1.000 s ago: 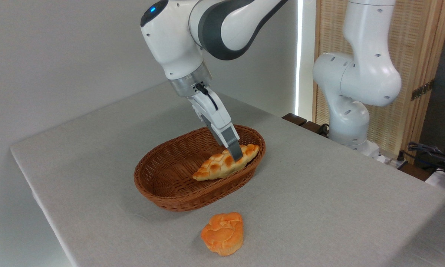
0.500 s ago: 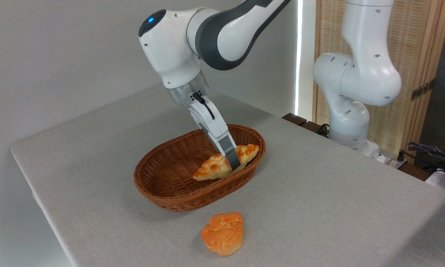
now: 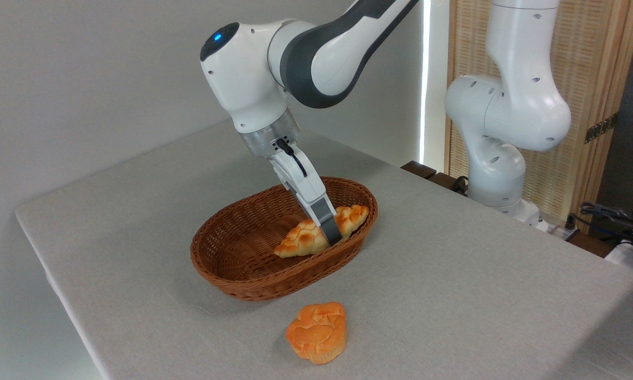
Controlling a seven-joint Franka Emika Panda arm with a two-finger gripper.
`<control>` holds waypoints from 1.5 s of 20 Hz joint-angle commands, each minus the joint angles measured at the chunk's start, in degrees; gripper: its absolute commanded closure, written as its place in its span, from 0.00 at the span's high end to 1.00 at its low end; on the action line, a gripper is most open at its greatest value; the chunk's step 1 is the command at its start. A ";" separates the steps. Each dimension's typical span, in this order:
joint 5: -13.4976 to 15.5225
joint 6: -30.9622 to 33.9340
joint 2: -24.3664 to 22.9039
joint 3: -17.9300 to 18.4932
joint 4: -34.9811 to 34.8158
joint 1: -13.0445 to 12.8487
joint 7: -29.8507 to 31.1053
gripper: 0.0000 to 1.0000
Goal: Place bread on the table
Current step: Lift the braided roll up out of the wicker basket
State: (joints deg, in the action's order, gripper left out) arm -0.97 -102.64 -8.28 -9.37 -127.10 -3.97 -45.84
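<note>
The bread, a braided golden loaf with toasted patches, lies along the right side of a brown wicker basket on the grey table. Its right end rests up on the basket rim. My gripper reaches down into the basket and straddles the loaf near its middle. One grey finger crosses the loaf's near side, and the other is hidden behind it. The jaws look open around the bread, and the loaf still rests in the basket.
A small round orange bun sits on the cloth in front of the basket. A second white robot arm stands at the table's far right edge, with cables beyond it. A grey wall runs behind and to the left.
The gripper has sunk lower over the loaf, so its near finger now reaches down past the bread's side. The bread, basket and bun have not moved.
</note>
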 commanded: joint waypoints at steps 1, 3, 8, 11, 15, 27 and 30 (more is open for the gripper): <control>-0.70 -0.55 -0.33 0.23 -0.34 0.10 -0.74 0.27; -0.70 -0.55 -0.33 0.23 -0.34 0.10 -0.74 0.27; -0.62 -0.55 -0.42 0.23 0.19 0.10 -0.30 0.28; -0.62 -0.28 -0.59 0.23 1.06 0.10 -0.13 0.28; 1.22 5.84 -0.95 0.23 7.72 0.10 -0.04 0.28; -9.83 19.92 -3.14 10.32 11.53 0.19 -13.81 0.29; -10.20 18.88 -3.14 16.57 11.26 0.11 -18.67 0.32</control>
State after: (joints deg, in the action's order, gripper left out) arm -10.11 -83.77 -11.11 2.03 -115.39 -3.32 -59.91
